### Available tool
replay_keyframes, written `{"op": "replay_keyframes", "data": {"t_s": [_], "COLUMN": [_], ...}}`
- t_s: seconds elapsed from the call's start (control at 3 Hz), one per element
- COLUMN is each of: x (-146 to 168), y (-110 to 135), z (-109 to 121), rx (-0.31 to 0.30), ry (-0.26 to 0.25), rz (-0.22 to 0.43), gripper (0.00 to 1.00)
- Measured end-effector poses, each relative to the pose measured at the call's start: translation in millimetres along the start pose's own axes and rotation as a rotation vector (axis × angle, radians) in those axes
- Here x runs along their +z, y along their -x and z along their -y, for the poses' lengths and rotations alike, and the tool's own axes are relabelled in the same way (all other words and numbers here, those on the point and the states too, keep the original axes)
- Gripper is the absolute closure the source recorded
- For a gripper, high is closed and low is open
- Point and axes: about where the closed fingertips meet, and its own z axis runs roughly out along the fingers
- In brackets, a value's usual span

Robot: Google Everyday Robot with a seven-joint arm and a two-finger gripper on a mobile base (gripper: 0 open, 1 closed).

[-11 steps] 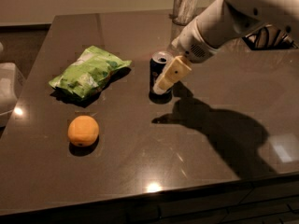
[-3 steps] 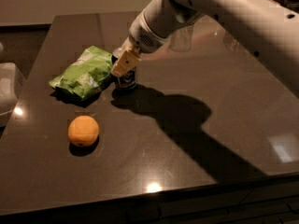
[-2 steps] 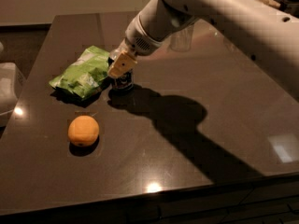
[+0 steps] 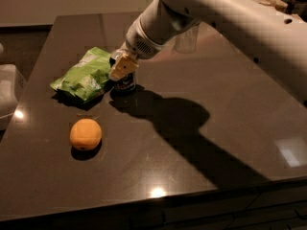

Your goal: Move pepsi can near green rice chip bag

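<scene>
The pepsi can stands upright on the dark table, right beside the right edge of the green rice chip bag, which lies flat and crumpled at the left. My gripper comes down from the upper right and is open at the can's upper part; its tan fingers cover the can's top and only the can's dark lower body shows. The white arm stretches across the top right.
An orange fruit sits on the table in front of the bag. A clear glass tumbler stands behind the arm, partly hidden. A white object is at the left edge, off the table.
The gripper has pushed the can leftward from the table's middle to the bag's right edge. In the last second it shifted only slightly further left.
</scene>
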Motion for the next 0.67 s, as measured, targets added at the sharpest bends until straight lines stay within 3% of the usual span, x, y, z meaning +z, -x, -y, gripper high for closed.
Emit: {"op": "replay_keyframes", "data": {"t_s": [0.67], "x": [0.9], "y": [0.4], "z": [-0.6], "rx": [-0.001], "ry": [0.002], "rz": [0.0], "gripper": [0.0]}}
